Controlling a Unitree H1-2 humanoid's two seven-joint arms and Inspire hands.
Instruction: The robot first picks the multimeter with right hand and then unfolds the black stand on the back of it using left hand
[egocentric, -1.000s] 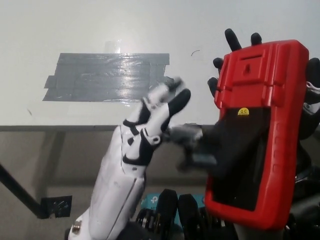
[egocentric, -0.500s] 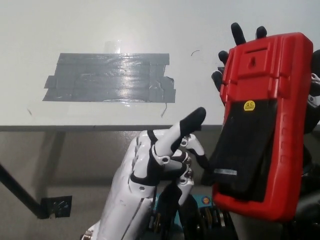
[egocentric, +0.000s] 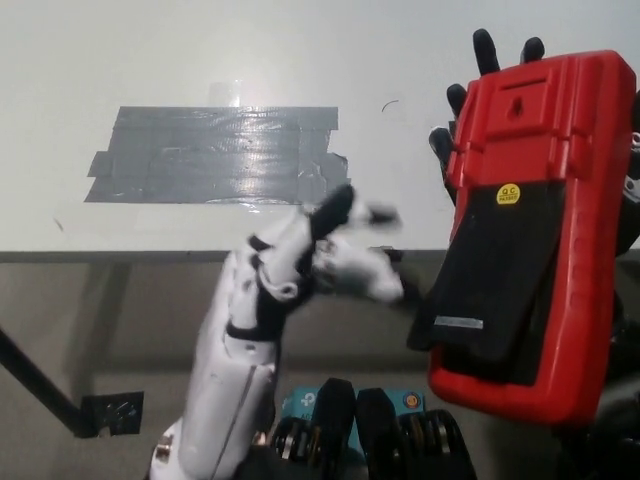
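The red multimeter (egocentric: 535, 230) is up in the air at the right of the scene, off the counter (egocentric: 300, 60), with its back turned toward the viewer and its top end tilted slightly to the right. The black right hand (egocentric: 470, 110) grips it from behind; the dark fingers (egocentric: 484, 48) poke out past the case's top left corner, and more of the hand shows along the right edge, so the hand is clearly closed on the meter. On the back of the case sits a small round yellow sticker (egocentric: 509, 193), and just below it the black stand (egocentric: 490, 280) runs down the middle of the case; its lower left corner juts out past the red edge, though how far it is lifted off the case I cannot tell. The white left hand (egocentric: 320, 265) is raised in the middle of the scene, just in front of the counter's near edge, its forearm rising from the bottom. It holds nothing; its fingers (egocentric: 365, 275) are spread loosely and stretch to the right toward the stand's lower left corner, the tips blurred, lying just beside that corner, and whether they touch it I cannot tell. On the pale counter, just behind and to the left of the left hand, a wide patch of grey tape (egocentric: 215, 155) lies flat, well apart from the meter.
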